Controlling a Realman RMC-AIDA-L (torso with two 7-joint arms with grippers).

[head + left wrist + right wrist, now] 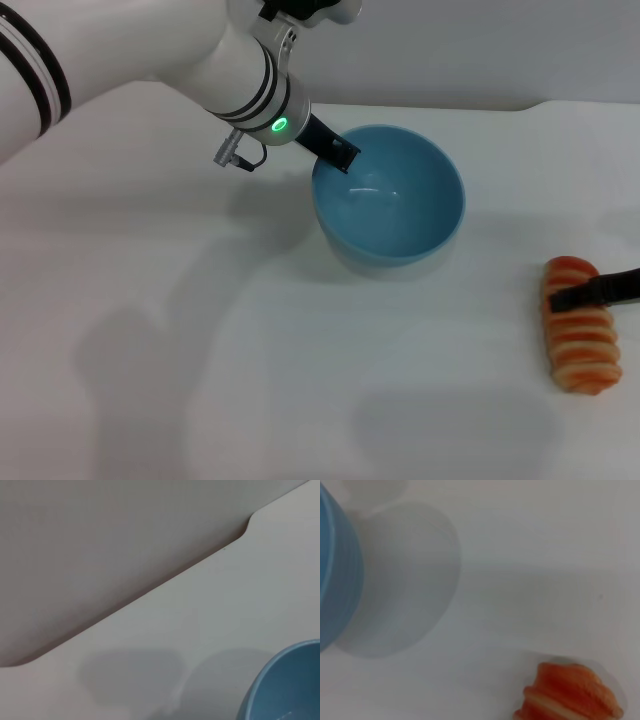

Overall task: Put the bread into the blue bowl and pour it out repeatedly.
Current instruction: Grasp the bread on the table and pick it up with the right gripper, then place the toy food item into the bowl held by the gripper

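The bowl point(390, 195) stands upright and empty near the middle of the bench point(200, 350), and the bread point(580, 325) lies on the bench well to the robot's right of it, crust side up. So, as things lie, the loaf is out of the bowl and the next placing has not been made; since the task repeats, these pictures cannot say how many rounds are behind it.

The left gripper point(340, 152) sits at the bowl's far-left rim, a dark finger point(328, 143) reaching over the edge. It appears to be pinching the rim, though the second finger is hidden, so this is a judgement. From there it looks placed to tip the bowl once the bread is in.

The right gripper point(598, 291) comes in from the right edge, with 1 dark finger point(585, 294) lying across the upper part of the loaf. Whether it is spread or pinching the bread cannot be told. The right wrist view shows only the loaf's end and the bowl's side, apart.

Counted: 1 bowl, 1 bread, 2 grippers, 1 bench.
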